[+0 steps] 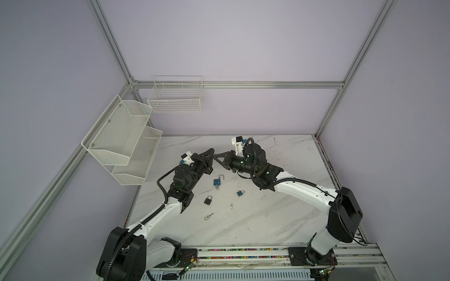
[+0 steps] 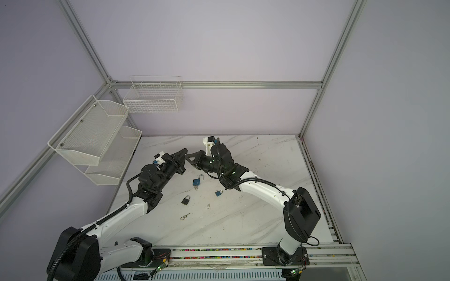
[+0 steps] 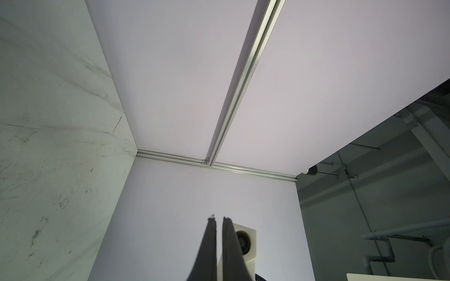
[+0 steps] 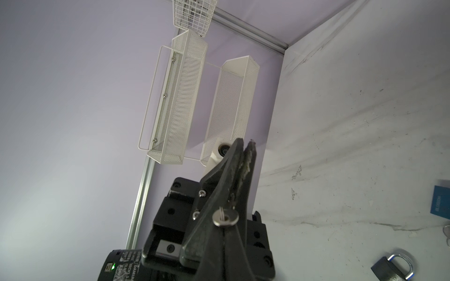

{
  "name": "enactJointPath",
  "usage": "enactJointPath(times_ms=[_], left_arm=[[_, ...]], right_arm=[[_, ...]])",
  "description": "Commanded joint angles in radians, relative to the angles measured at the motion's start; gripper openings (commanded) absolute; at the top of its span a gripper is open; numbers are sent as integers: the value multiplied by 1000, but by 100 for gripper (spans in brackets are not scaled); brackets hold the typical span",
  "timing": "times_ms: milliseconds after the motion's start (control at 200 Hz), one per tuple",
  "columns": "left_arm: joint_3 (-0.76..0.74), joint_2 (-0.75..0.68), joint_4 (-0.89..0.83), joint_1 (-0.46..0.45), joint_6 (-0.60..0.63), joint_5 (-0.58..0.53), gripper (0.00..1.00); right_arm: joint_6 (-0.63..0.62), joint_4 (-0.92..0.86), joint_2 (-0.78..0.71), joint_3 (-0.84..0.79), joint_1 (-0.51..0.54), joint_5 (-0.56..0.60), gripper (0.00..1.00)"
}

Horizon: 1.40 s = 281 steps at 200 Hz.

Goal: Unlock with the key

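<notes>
1. The right gripper (image 1: pixel 216 157) has its jaws pressed together on the key (image 4: pixel 225 217). In the right wrist view the key's round silver head, with a wire ring through its hole, shows at the seam of the dark fingers.
2. The left gripper (image 1: pixel 211 152) meets it, the tips touching or nearly so in both top views. In the left wrist view its fingers (image 3: pixel 209 243) are drawn together to a thin slit. Whether they also bite the key, I cannot tell.
3. Both grippers, and the key with them, are held off the table (image 1: pixel 267 219). They are beyond the black padlock (image 1: pixel 208 200) toward the back wall, a little to its right.
4. Between that meeting point and the black padlock lies a blue padlock (image 1: pixel 217 181), flat on the table with its shackle swung open. A small metal piece sits at its lower end, too small to identify.
5. A second blue padlock (image 1: pixel 240 193) lies to the right of the black padlock, well apart from it.
6. On the near side of the black padlock lies a key ring (image 1: pixel 209 216) with a small key on it.
7. The black padlock itself lies flat, its shackle pointing toward the back wall.
8. Far left of the black padlock, a two-tier mesh rack (image 1: pixel 121 141) hangs on the side wall. A wire basket (image 1: pixel 175 97) hangs on the back wall, farther from the padlock.
</notes>
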Motion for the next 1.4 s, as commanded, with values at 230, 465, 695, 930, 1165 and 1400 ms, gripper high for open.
enactJointPath(times_ms=[230, 465, 695, 930, 1165, 1400], left_arm=[[95, 41, 89, 0, 423, 123, 0], [276, 111, 20, -12, 773, 335, 0], [335, 127, -3, -51, 992, 400, 0], [344, 130, 33, -71, 1054, 403, 0], [328, 158, 189, -71, 961, 446, 0], [325, 157, 186, -73, 960, 450, 0]], right_arm=[[-113, -99, -161, -67, -61, 5, 35], [-208, -93, -233, -125, -162, -168, 49], [-232, -55, -215, -121, -211, -312, 53], [-232, 5, -215, -136, -223, -341, 53], [-229, 117, -204, -173, -224, -418, 47], [-246, 127, -206, -174, -224, -429, 37]])
